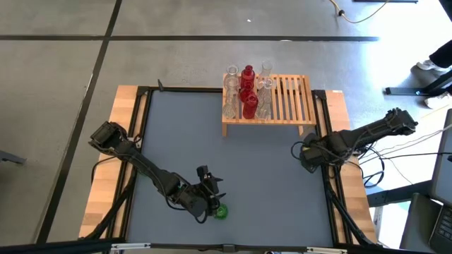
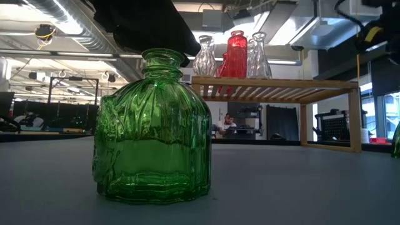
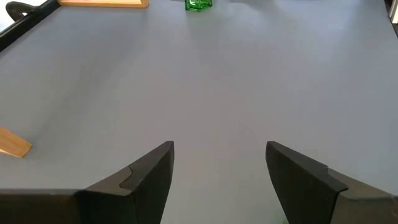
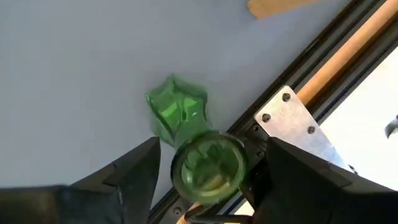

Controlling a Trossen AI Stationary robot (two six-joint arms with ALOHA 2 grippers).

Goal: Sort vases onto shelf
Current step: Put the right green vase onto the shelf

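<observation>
Green vase [image 4: 180, 112] sits between the right gripper's [image 4: 212, 146] open jaws.

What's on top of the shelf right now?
Clear vases and red vases stand clustered on the left half of the shelf in the high view; its right-hand slats are bare. The vases overlap, so the exact count is unclear.

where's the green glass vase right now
In the high view the small green glass vase stands on the grey table right by the left pincer, near the edge opposite the slatted wooden shelf.
</observation>
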